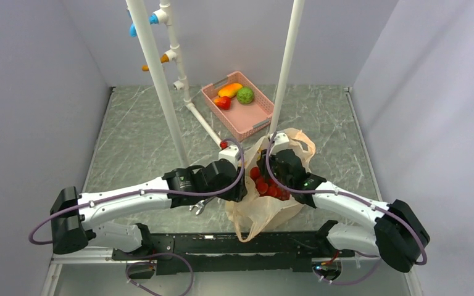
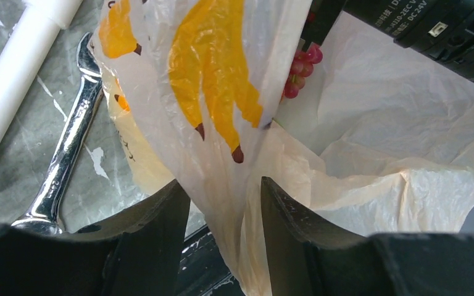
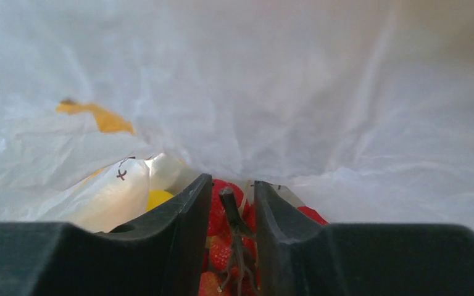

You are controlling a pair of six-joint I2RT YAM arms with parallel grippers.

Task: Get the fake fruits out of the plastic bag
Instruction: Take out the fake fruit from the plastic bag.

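The peach-beige plastic bag point(image 1: 265, 213) stands crumpled at the table's near centre, mouth up. My left gripper point(image 1: 241, 188) is part open round a fold of the bag's left edge point(image 2: 222, 185), and the film point(image 2: 234, 92) with orange printed marks runs up from between its fingers. My right gripper point(image 1: 268, 171) is down inside the bag. In the right wrist view it point(image 3: 232, 182) is closed narrowly round the brown stem of a bunch of glossy red fruits point(image 3: 219, 253). Red fruits point(image 1: 264, 184) show in the bag's mouth, and some point(image 2: 299, 65) in the left wrist view. A yellow fruit point(image 3: 157, 198) lies beside the bunch.
A pink slotted basket point(image 1: 247, 123) at the back holds an orange, a green and a red fruit. White pipes point(image 1: 160, 86) rise behind the bag. A metal spanner point(image 1: 199, 206) lies left of the bag, also in the left wrist view point(image 2: 68, 148).
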